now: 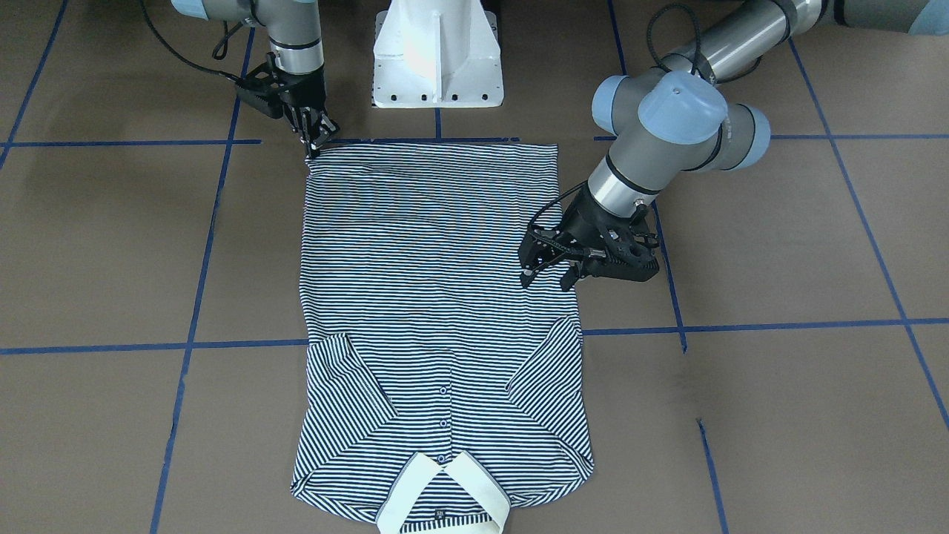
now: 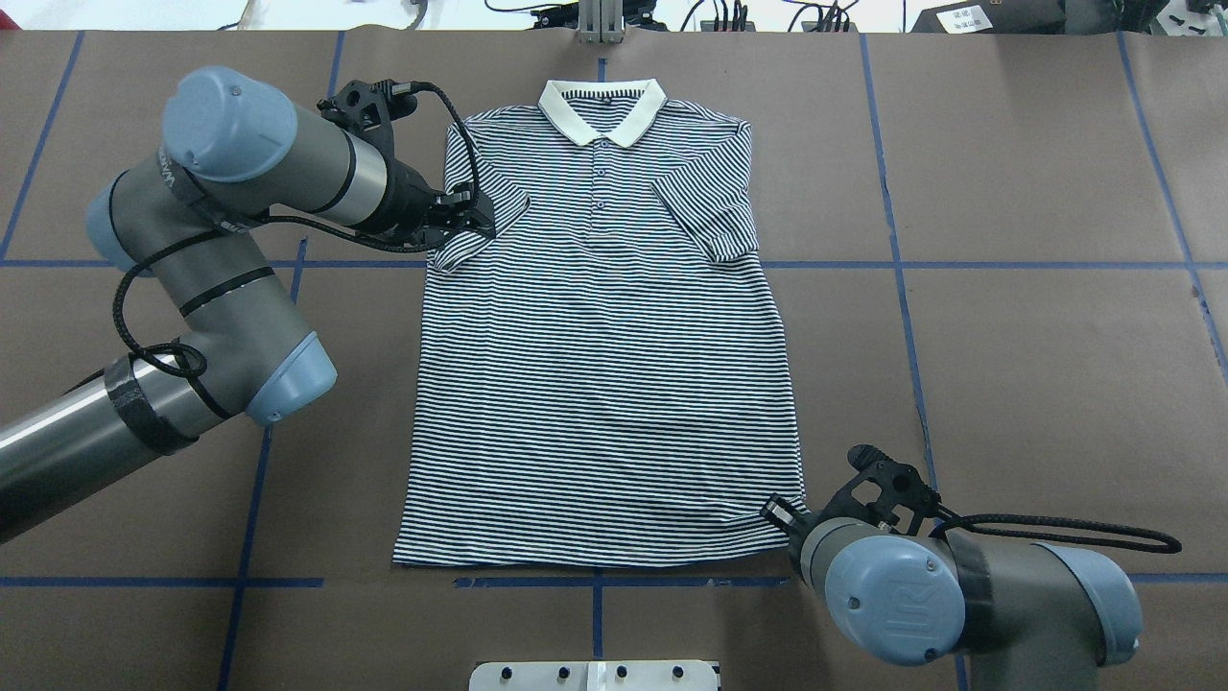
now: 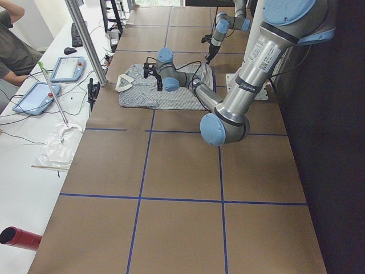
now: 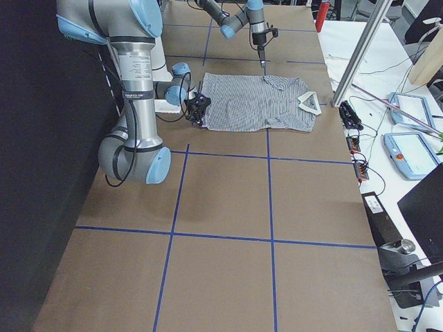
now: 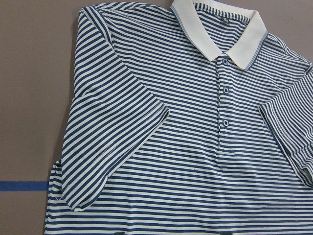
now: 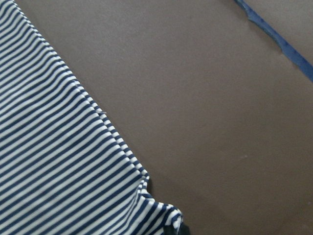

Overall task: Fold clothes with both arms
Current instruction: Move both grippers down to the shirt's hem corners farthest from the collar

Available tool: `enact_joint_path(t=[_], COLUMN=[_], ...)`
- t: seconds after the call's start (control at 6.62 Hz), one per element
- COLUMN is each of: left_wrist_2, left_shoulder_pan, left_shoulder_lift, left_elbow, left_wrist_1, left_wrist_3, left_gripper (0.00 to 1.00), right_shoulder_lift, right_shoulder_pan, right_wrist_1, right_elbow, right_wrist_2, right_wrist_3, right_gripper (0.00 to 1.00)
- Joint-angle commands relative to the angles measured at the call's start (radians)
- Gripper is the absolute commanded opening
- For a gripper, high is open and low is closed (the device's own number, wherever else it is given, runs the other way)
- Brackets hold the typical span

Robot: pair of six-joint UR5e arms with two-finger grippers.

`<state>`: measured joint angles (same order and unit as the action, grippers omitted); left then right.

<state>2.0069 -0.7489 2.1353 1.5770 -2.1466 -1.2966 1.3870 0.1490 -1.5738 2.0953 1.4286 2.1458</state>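
The striped polo shirt (image 1: 437, 297) lies flat and face up on the brown table, collar (image 2: 602, 107) away from the robot, both sleeves folded in over the chest. My left gripper (image 1: 549, 279) is open and hovers over the shirt's side edge just hem-side of the left sleeve (image 2: 477, 206); it also shows in the overhead view (image 2: 477, 223). The left wrist view shows the sleeve, placket and collar (image 5: 220, 29) from above. My right gripper (image 1: 313, 148) is shut on the hem corner nearest it (image 2: 782, 512). The right wrist view shows that corner bunched (image 6: 156, 210).
The white pedestal base (image 1: 437, 59) stands just behind the hem. Blue tape lines (image 1: 778, 325) cross the brown table. A side bench with tablets (image 3: 63, 68) and an aluminium post (image 3: 88, 40) lies beyond the collar end. A red cylinder (image 3: 20, 237) lies at that bench's near end.
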Motion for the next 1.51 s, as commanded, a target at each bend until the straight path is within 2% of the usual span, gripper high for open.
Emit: enact_joint_path(t=[0.0,0.15,0.3,0.76,1.21,1.36], left_wrist_2=[-0.069,-0.162,-0.253,-0.442,-0.447,-0.445], left_shoulder_pan=[0.090,0.206,0.311,0.529,0.574,0.576], left_shoulder_lift=[-0.137,-0.266,-0.314,-0.371,-0.402,-0.402], left_elbow=[0.195,0.360,0.412,0.431,0.416,0.417], left_wrist_1=[0.016,0.075,0.133,0.252,0.261,0.261], left_wrist_3=[-0.125,-0.189,-0.292,-0.446,-0.452,-0.452], left_gripper=[0.71,0.72,0.77,0.76,0.75,0.69], right_shoulder_lift=[0.004,0.003,0.003,0.004,0.003,0.001], right_shoulder_pan=[0.007,0.007,0.007,0.006,0.003,0.003], right_wrist_1=[0.000,0.001,0.002,0.002,0.002,0.002], right_elbow=[0.041,0.048,0.057,0.060,0.060,0.061], right_wrist_2=[0.009,0.015,0.016,0.016,0.016,0.016], right_wrist_3=[-0.007,-0.007,-0.009,-0.010,-0.010,-0.010], right_gripper=[0.00,0.00,0.00,0.00,0.00,0.00])
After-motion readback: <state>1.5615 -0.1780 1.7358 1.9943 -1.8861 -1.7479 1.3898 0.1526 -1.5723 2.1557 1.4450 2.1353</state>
